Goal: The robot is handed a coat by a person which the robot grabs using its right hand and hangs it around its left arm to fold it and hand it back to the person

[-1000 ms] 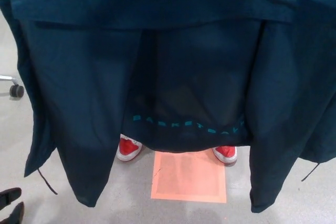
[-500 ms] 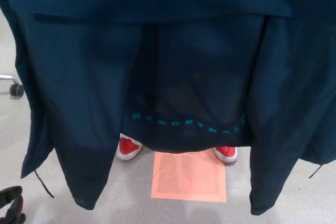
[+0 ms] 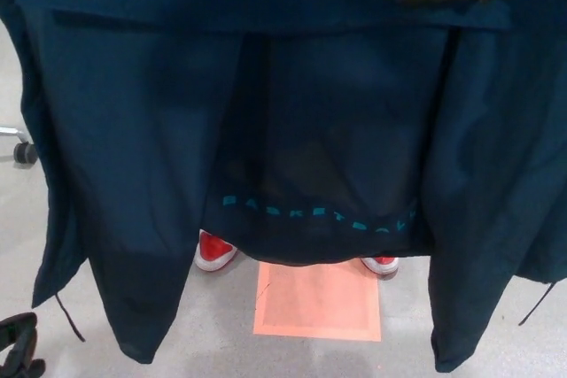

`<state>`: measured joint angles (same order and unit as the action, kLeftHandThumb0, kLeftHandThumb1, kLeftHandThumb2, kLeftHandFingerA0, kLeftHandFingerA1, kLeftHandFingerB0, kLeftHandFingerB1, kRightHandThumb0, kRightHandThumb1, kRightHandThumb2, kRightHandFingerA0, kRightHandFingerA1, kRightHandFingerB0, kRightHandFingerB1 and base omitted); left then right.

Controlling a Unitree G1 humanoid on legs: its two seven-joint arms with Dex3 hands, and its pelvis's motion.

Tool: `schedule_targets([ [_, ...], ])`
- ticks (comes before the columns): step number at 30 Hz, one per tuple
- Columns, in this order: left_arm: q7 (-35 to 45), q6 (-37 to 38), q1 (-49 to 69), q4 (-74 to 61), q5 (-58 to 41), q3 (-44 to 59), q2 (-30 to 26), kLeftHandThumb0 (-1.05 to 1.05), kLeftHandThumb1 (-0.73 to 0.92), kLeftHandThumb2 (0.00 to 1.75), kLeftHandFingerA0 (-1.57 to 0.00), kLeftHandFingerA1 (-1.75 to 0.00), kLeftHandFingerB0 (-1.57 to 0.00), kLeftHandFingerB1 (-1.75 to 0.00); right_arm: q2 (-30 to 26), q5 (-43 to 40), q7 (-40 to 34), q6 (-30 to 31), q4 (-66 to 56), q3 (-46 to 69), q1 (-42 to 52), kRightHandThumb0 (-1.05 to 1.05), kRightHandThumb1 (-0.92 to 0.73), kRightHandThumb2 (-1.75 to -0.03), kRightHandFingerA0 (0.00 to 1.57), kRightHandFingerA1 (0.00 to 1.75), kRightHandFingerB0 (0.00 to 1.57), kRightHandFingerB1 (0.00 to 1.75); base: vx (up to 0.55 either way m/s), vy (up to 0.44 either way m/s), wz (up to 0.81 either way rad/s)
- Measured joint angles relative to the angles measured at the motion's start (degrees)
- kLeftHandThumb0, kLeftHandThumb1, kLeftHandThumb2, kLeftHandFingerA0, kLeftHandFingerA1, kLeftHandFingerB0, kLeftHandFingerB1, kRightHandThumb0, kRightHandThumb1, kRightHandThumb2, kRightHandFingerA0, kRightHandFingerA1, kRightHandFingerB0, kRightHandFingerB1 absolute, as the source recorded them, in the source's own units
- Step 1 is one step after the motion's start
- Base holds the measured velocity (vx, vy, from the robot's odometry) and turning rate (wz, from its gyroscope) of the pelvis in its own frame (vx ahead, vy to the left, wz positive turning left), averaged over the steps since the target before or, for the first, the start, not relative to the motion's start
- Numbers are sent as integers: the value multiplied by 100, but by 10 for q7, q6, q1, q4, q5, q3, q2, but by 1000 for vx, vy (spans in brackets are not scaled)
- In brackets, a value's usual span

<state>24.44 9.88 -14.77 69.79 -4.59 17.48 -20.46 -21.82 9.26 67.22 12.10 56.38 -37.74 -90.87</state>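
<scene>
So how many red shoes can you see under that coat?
2. One red shoe peeks out below the coat hem left of the orange floor square, the other at the square's right; the coat partly hides both.

Teal lettering (image 3: 317,212) along coat (image 3: 133,130) hem (faint, seemingly mirrored): possibly "BASKETBALL", partly illegible.

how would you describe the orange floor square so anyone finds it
A dark teal coat fills most of the view. Below its hem, on the grey floor, lies the orange square, between two red shoes. Nothing else there is flat and orange.
</scene>
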Motion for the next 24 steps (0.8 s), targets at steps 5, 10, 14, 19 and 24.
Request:
schedule_targets([
  [5, 3, 0, 5, -1, -4, 0, 0, -73, 76, 98, -22, -48, -12, -43, 9, 49, -9, -41, -6, -56, 1, -84, -62, -60, 15, 29, 35, 32, 0, 0, 0],
  [10, 4, 0, 7, -2, -5, 0, 0, -71, 77, 96, -26, -47, -15, -43, 26, 95, -47, -53, -8, -103, 7, -89, -63, -108, 101, 58, 91, 57, 0, 0, 0],
  [14, 4, 0, 7, -2, -5, -1, 1, -72, 79, 96, -27, -46, -19, -44, 32, 119, -93, -57, -21, -116, 23, -62, -92, -71, 102, 74, 74, 47, 0, 0, 0],
  [19, 4, 0, 7, -3, -5, -2, 1, -68, 92, 68, -33, -37, -24, -34, 37, 141, -146, -64, -25, -126, 38, -40, -86, -66, 80, 47, 72, 48, 0, 0, 0],
  [24, 4, 0, 7, -6, -5, -2, 2, -70, 89, 69, -40, -40, -28, -36, 41, 156, -200, -75, -25, -129, 47, -34, -80, -65, 76, 51, 63, 48, 0, 0, 0],
])
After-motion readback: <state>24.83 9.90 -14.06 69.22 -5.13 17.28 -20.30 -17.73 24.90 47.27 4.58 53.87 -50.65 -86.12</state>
